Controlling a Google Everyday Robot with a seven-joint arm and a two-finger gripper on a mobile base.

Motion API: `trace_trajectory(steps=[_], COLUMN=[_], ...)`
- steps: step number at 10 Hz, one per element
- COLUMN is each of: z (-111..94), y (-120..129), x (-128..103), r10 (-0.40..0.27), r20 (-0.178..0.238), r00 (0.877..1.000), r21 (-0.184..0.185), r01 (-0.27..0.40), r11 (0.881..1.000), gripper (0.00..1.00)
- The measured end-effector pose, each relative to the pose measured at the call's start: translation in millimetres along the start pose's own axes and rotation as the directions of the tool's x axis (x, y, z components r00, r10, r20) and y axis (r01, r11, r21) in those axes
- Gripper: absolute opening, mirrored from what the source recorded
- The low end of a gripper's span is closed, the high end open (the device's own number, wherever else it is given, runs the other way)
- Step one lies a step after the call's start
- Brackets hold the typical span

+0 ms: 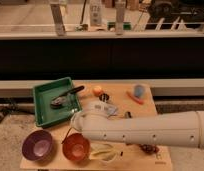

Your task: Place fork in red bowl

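Observation:
The red bowl [76, 146] stands near the table's front edge, right of the purple bowl [37, 145]. My white arm reaches in from the right across the table. The gripper [70, 133] is at the arm's left end, just above the red bowl's back-left rim, and is mostly hidden by the arm. A slim pale silvery-blue piece with a small black end [108, 107] lies just behind the arm at the table's middle. It looks like the fork, partly covered by the arm.
A green tray [44, 112] at the back left holds a long black-handled utensil [65, 96]. An orange ball [97, 90], a blue sponge [139, 90] and an orange stick [134, 98] lie at the back. A yellow item [105, 151] lies right of the red bowl.

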Motion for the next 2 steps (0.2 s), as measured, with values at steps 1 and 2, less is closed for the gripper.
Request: trace_trajectory(steps=[1, 2], z=[0.0, 0.1], y=[-0.4, -1.3], x=[0.3, 0.0], r10=[-0.004, -0.009], r20=[-0.002, -0.001], r00=[1.000, 1.000], r21=[-0.002, -0.002], r01=[0.004, 0.009], r11=[1.000, 1.000], gripper=[0.01, 0.01])
